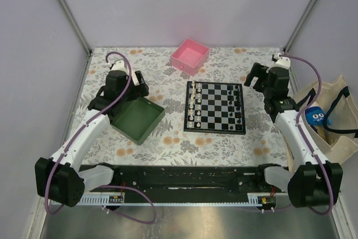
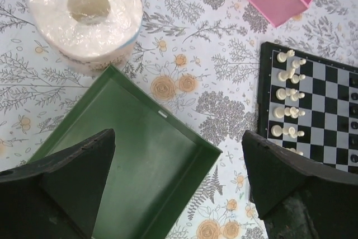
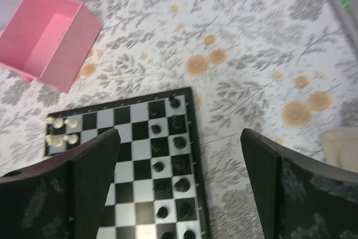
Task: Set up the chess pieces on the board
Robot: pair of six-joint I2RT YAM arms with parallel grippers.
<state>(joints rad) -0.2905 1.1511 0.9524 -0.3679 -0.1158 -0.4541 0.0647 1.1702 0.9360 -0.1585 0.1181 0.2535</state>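
Observation:
The black-and-white chessboard (image 1: pixel 215 107) lies mid-table. Cream-white chess pieces (image 1: pixel 193 104) stand in two rows along its left side, black pieces (image 1: pixel 239 104) along its right side. In the left wrist view the white pieces (image 2: pixel 288 96) show at the board's edge (image 2: pixel 262 90). In the right wrist view the black pieces (image 3: pixel 168 149) stand on the board (image 3: pixel 128 155). My left gripper (image 1: pixel 140 79) is open and empty above the green tray (image 1: pixel 137 117). My right gripper (image 1: pixel 253 76) is open and empty, right of the board's far corner.
A pink square box (image 1: pixel 190 56) stands behind the board. A roll of white paper (image 2: pixel 84 12) sits by the green tray (image 2: pixel 140 160). A cloth bag with a blue toy (image 1: pixel 318 117) hangs at the table's right edge.

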